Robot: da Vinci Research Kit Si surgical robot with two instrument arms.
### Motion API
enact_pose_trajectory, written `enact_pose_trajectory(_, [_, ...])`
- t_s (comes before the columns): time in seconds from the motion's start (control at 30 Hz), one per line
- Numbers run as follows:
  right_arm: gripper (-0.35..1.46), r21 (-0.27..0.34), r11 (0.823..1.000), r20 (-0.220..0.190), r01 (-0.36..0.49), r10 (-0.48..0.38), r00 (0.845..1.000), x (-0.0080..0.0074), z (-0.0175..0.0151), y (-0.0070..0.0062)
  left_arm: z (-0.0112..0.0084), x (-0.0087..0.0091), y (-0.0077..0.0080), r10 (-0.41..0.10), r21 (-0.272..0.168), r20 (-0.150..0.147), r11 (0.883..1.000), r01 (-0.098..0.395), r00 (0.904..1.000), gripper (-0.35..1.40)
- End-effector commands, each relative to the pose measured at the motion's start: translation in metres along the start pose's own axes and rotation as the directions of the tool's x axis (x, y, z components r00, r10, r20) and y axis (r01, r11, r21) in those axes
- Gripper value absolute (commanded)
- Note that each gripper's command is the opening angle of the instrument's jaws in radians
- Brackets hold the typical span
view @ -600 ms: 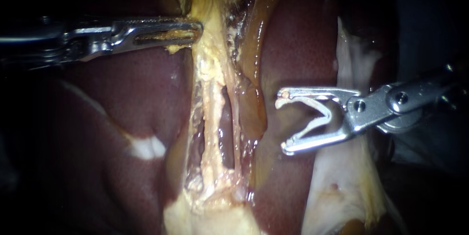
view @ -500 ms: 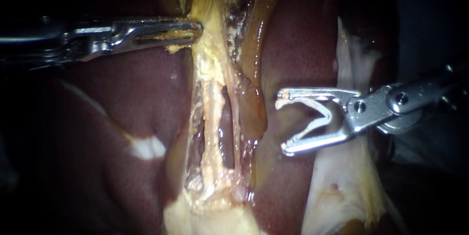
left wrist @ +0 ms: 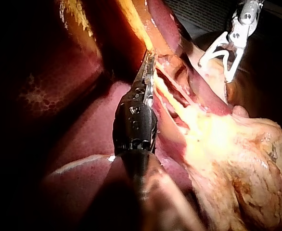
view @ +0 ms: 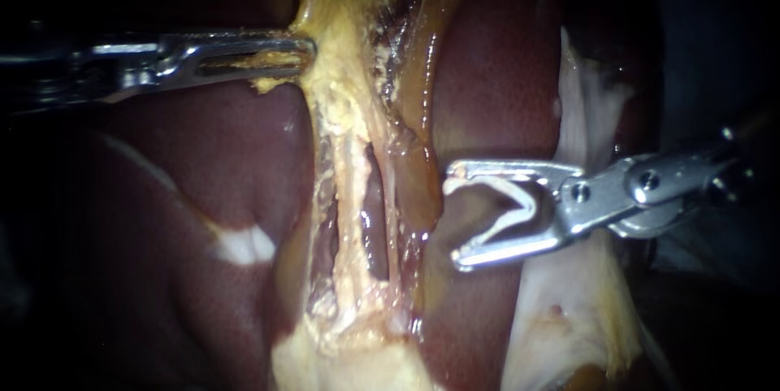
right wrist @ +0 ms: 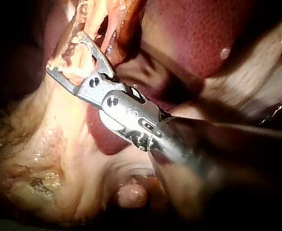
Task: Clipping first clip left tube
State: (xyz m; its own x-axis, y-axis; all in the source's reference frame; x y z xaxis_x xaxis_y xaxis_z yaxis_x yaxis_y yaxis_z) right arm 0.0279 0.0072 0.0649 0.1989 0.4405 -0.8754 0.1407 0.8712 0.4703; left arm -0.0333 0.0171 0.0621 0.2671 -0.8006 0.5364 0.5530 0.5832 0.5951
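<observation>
1. Left instrument (view: 309, 51): jaws were clamped tight on yellow tissue (view: 335, 94) right at their tips, with no gap between them. The left wrist view showed the same, with that tissue strung taut ahead of the jaws.
2. Right instrument (view: 453, 216): jaws stood wide apart with a white clip (view: 530, 208) seated between them, its two legs running out to the two tips. The clip was spread open too. No tissue or tube sat inside it.
3. Left tube (view: 351, 188): a pale strand ahead of the right instrument's tips, clear of them and untouched. It ran down from the tissue the left instrument held, below those jaws.
4. Between the right tips and the left tube we had a thinner right tube (view: 390, 196) and a glossy brown fold (view: 421, 184). The upper tip sat just beside the fold; we couldn't tell whether it touched.
5. Dark red liver (view: 203, 163) lay under and around both instruments.
6. A pale flap (view: 569, 310) lay under the right instrument's wrist.
7. Right wrist view: tissue filled the background behind the open jaws, and we couldn't judge contact there.
</observation>
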Motion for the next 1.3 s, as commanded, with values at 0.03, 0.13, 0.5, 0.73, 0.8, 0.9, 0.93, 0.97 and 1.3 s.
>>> enact_pose_trajectory(0.03, [0.58, 0.003, 1.000, 0.007, -0.006, 0.006, 1.000, -0.0005, 0.0007, 0.0001, -0.0002, -0.0001, -0.0002, 0.000, -0.003, 0.005, 1.000, 0.000, 1.0000, -0.35])
enact_pose_trajectory(0.13, [0.58, 0.005, 1.000, 0.016, -0.031, 0.031, 0.999, -0.0021, 0.0027, 0.0005, -0.0009, -0.0003, -0.0007, -0.003, -0.002, 0.011, 1.000, 0.003, 0.9999, -0.35])
enact_pose_trajectory(0.5, [0.57, -0.015, 0.994, 0.058, -0.113, 0.113, 0.992, -0.0052, 0.0050, 0.0029, -0.0033, -0.0013, -0.0021, -0.012, 0.003, 0.028, 1.000, 0.012, 0.9995, -0.35])
enact_pose_trajectory(0.73, [0.56, -0.032, 0.986, 0.092, -0.162, 0.165, 0.982, -0.0065, 0.0060, 0.0039, -0.0040, -0.0019, -0.0038, -0.018, 0.018, 0.042, 1.000, 0.017, 0.9990, -0.35])
enact_pose_trajectory(0.8, [0.56, -0.037, 0.983, 0.100, -0.177, 0.180, 0.979, -0.0070, 0.0066, 0.0040, -0.0043, -0.0021, -0.0043, -0.020, 0.022, 0.047, 1.000, 0.019, 0.9987, -0.35])
enact_pose_trajectory(0.9, [0.56, -0.043, 0.982, 0.106, -0.186, 0.189, 0.976, -0.0076, 0.0073, 0.0043, -0.0048, -0.0025, -0.0048, -0.023, 0.027, 0.054, 0.999, 0.021, 0.9983, -0.35])
enact_pose_trajectory(0.93, [0.56, -0.046, 0.980, 0.111, -0.196, 0.200, 0.974, -0.0079, 0.0076, 0.0044, -0.0050, -0.0027, -0.0050, -0.024, 0.028, 0.056, 0.999, 0.022, 0.9981, -0.35])
enact_pose_trajectory(0.97, [0.56, -0.047, 0.980, 0.114, -0.195, 0.199, 0.973, -0.0082, 0.0079, 0.0045, -0.0051, -0.0029, -0.0051, -0.025, 0.029, 0.059, 0.999, 0.023, 0.9979, -0.35])
enact_pose_trajectory(1.3, [0.56, -0.039, 0.975, 0.126, -0.217, 0.220, 0.967, -0.0097, 0.0104, 0.0051, -0.0056, -0.0032, -0.0056, -0.028, 0.033, 0.064, 0.999, 0.025, 0.9976, -0.35])
